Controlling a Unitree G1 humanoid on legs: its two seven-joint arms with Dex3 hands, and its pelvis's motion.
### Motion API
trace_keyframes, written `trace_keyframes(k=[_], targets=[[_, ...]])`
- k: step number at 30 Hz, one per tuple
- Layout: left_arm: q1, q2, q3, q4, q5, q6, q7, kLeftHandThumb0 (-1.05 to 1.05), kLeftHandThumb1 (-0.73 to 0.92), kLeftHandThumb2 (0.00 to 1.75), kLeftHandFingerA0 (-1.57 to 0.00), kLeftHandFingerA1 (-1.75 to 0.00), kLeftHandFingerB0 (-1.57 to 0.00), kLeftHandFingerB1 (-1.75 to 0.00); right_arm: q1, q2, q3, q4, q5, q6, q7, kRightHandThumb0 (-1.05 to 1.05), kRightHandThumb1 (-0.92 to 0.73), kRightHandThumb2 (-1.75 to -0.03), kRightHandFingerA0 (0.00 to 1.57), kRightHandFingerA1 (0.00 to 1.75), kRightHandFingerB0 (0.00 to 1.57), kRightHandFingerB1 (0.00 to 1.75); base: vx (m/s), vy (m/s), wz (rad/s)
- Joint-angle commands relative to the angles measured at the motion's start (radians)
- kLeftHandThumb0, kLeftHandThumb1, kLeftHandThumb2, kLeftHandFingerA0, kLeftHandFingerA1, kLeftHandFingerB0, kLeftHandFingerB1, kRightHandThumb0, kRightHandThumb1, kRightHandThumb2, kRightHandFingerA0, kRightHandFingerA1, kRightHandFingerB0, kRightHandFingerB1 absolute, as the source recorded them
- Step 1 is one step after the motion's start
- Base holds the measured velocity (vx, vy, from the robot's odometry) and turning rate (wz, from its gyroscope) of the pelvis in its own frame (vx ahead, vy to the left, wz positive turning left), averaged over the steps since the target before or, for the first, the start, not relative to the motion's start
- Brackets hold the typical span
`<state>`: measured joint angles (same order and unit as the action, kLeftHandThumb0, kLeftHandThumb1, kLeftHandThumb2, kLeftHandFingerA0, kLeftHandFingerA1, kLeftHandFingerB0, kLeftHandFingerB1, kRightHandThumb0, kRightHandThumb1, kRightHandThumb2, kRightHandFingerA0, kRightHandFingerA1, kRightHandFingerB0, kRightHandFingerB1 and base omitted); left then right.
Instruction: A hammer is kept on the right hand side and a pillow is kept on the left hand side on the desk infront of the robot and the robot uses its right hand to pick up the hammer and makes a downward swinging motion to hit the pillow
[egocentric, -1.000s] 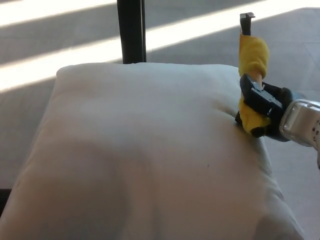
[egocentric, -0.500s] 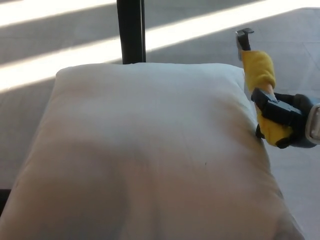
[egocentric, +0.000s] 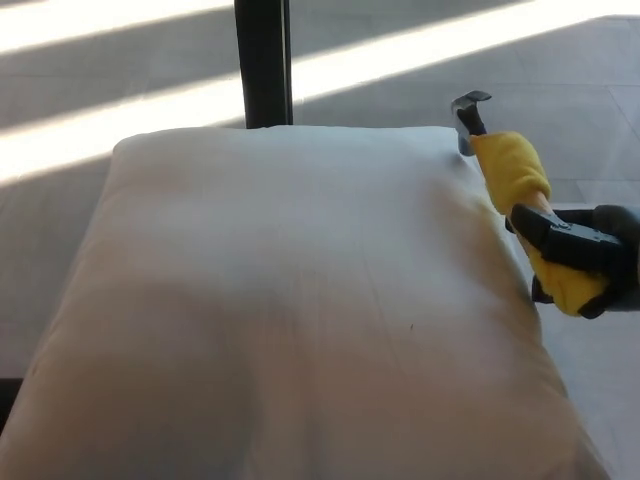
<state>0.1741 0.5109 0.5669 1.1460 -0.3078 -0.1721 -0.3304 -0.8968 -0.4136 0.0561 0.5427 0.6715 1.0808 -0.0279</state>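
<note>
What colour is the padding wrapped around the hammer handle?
Yellow, on the hammer held by the right robot hand, seen in the head view.

Soft, slightly blurred; bright sunlight stripes glare across the floor (egocentric: 120, 110).

Indoor room of unclear kind — could be a lab or office, nothing settles it. Grey floor (egocentric: 120, 80) beyond the work area, looks like large smooth tiles or panels with faint seams. Bright bands of sunlight (egocentric: 150, 115) cross it diagonally — so there's a window or glazing somewhere out of view. One dark upright post (egocentric: 262, 60) stands behind the white pillow (egocentric: 300, 300). No furniture or signage visible.
</note>
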Motion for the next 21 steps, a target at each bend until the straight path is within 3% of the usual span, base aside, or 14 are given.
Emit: trace_keyframes(k=[1,4,6,7,13,16,21], targets=[[0.022,0.045,0.002,0.024,0.002,-0.001,-0.003,-0.75,0.88,0.68,-0.76,-0.60,-0.78,-0.48,-0.067,-0.165,0.056,-0.062,0.008,0.032,0.437,-0.34,-0.56,-1.13,1.02,1.75,0.79,1.58,0.00,0.000,0.00],[0.020,0.044,-0.003,0.022,0.008,0.009,0.015,-0.76,0.87,0.66,-0.75,-0.58,-0.77,-0.47,-0.083,-0.158,0.050,-0.044,0.005,0.013,0.453,-0.36,-0.58,-1.09,1.02,1.75,0.84,1.50,0.00,0.000,0.00],[0.021,0.044,-0.006,0.022,0.010,-0.001,0.006,-0.74,0.88,0.67,-0.72,-0.55,-0.74,-0.46,-0.111,-0.156,0.047,-0.025,0.008,0.005,0.486,-0.39,-0.56,-1.10,1.02,1.75,0.80,1.67,0.00,0.000,0.00],[0.019,0.043,-0.003,0.025,0.007,-0.002,0.003,-0.74,0.88,0.67,-0.72,-0.55,-0.74,-0.46,-0.135,-0.154,0.051,-0.015,0.001,-0.011,0.504,-0.39,-0.56,-1.10,1.02,1.75,0.80,1.67,0.00,0.000,0.00],[0.025,0.041,-0.005,0.010,0.007,0.004,0.004,-0.74,0.89,0.67,-0.70,-0.57,-0.74,-0.47,-0.200,-0.138,0.026,0.029,0.002,0.006,0.498,-0.38,-0.62,-1.03,1.00,1.75,0.78,1.63,0.00,0.000,0.00],[0.025,0.035,-0.004,0.016,0.005,0.000,0.003,-0.74,0.89,0.67,-0.71,-0.58,-0.74,-0.47,-0.247,-0.129,0.023,0.079,0.001,0.018,0.520,-0.36,-0.59,-1.12,1.04,1.75,0.81,1.57,0.00,0.000,0.00],[0.024,0.032,-0.006,0.014,0.007,0.001,0.012,-0.74,0.89,0.67,-0.72,-0.58,-0.74,-0.47,-0.284,-0.111,0.006,0.114,-0.023,-0.002,0.486,-0.36,-0.58,-1.09,1.04,1.75,0.80,1.69,0.00,0.000,0.00]])
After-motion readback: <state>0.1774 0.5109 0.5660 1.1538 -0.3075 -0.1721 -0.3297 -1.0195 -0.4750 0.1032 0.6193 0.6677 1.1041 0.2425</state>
